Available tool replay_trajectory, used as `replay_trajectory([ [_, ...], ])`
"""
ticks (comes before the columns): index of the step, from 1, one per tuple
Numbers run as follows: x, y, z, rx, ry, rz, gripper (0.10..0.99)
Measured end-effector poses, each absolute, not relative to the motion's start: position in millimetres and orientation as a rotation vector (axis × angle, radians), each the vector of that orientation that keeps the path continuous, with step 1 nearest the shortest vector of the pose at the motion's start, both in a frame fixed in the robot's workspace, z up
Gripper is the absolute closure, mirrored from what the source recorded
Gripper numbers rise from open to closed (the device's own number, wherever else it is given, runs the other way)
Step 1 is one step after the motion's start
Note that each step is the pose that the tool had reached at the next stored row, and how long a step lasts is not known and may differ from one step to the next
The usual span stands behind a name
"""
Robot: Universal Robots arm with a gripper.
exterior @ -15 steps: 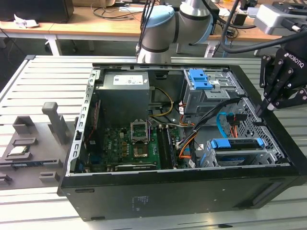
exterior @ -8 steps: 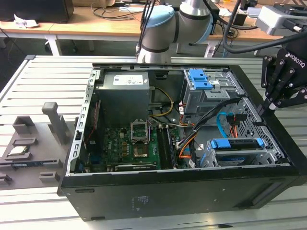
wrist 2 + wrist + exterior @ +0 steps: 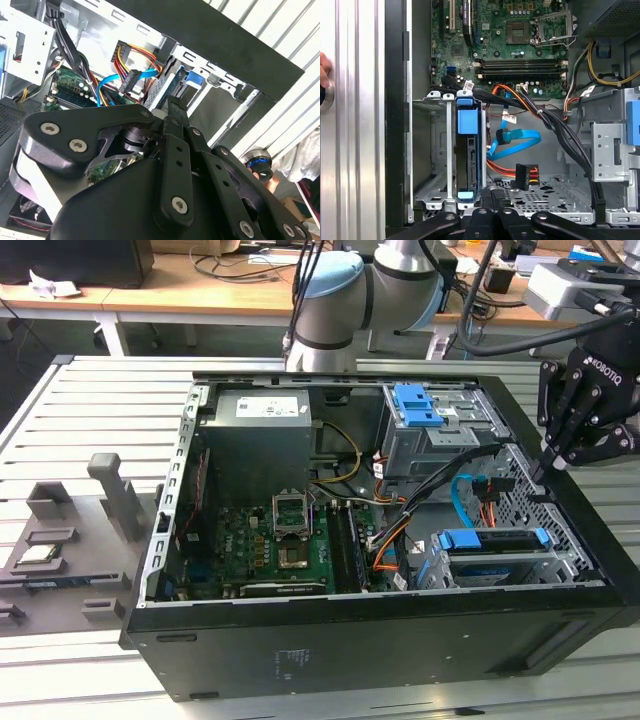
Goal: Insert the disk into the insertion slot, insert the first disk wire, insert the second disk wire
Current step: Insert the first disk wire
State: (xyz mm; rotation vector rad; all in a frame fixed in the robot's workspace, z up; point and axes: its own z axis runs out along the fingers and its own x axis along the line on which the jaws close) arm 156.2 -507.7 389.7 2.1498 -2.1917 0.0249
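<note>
the disk (image 3: 495, 540) lay in the slot (image 3: 572, 562) at the near corner of the case (image 3: 400, 640), on the exterior view's right. its glossy blue carrier was framed by perforated grey sheet metal. the claw (image 3: 547, 468) hung over the case's right wall, jaws closed on nothing. both wires lay unplugged beside the disk: the orange-red-black bundle (image 3: 501, 172) with its blocky black plug (image 3: 524, 175), and the flat pale-blue ribbon (image 3: 522, 137), curled and limp. judgement: a plug is best gripped by its rigid body, not the soft leads, and held square to the socket.
</note>
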Motion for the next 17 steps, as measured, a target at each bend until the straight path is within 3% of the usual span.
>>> replay_trajectory([
  [17,150,-481,372,2.149,-2.191,0.026,0.98],
])
